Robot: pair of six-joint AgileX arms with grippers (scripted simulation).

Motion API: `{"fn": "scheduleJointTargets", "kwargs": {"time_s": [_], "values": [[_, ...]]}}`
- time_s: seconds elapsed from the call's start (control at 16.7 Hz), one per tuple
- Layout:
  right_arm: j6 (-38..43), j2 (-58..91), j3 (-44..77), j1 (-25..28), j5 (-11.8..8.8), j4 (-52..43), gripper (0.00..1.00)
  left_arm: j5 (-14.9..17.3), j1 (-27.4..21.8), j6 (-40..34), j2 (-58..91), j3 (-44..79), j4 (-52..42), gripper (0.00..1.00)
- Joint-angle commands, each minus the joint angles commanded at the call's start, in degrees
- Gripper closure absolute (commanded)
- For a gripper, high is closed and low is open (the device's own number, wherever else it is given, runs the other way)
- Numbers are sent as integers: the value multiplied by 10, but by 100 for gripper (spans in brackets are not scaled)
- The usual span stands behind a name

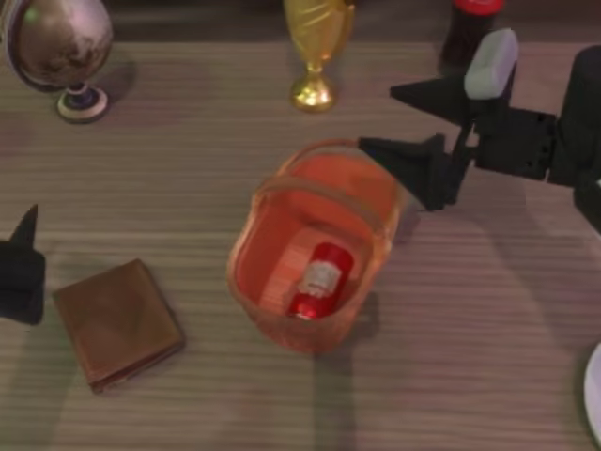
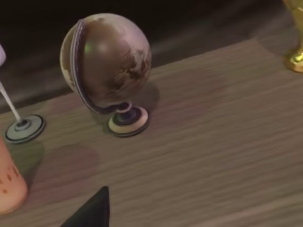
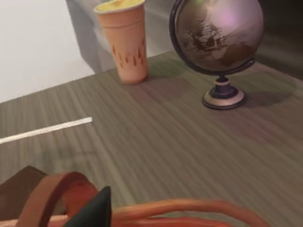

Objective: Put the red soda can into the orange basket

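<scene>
The red soda can [image 1: 319, 272] lies on its side on the pale bottom of the orange basket [image 1: 246, 282], at the table's middle. My right gripper [image 1: 378, 119] hovers open and empty just past the basket's far right rim, its two dark fingers spread apart. One of these fingers [image 3: 97, 208] shows in the right wrist view over the basket's hoop handle [image 3: 45, 196]; the can is hidden there. My left gripper [image 1: 21, 258] stays parked at the table's left edge, open, with one finger [image 2: 94, 210] showing over bare wood.
A globe [image 1: 61, 42] stands at the far left, a gold trophy [image 1: 317, 47] behind the basket, and a dark cola bottle [image 1: 470, 23] behind the right arm. A brown box [image 1: 117, 324] lies left of the basket. A white plate edge [image 1: 594, 395] shows at the right.
</scene>
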Motion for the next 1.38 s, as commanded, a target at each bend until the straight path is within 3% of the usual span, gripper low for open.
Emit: {"fn": "scheduleJointTargets", "kwargs": {"time_s": [0.9, 1.14, 1.38], "values": [[-22, -824, -410, -111, 385, -365, 0, -2, -234, 418, 796, 804, -542, 0], [-24, -1000, -478, -129, 460, -441, 0, -3, -281, 503, 960, 965, -653, 0], [-23, -1093, -514, -138, 502, -485, 0, -3, -309, 552, 1056, 1058, -718, 0]]}}
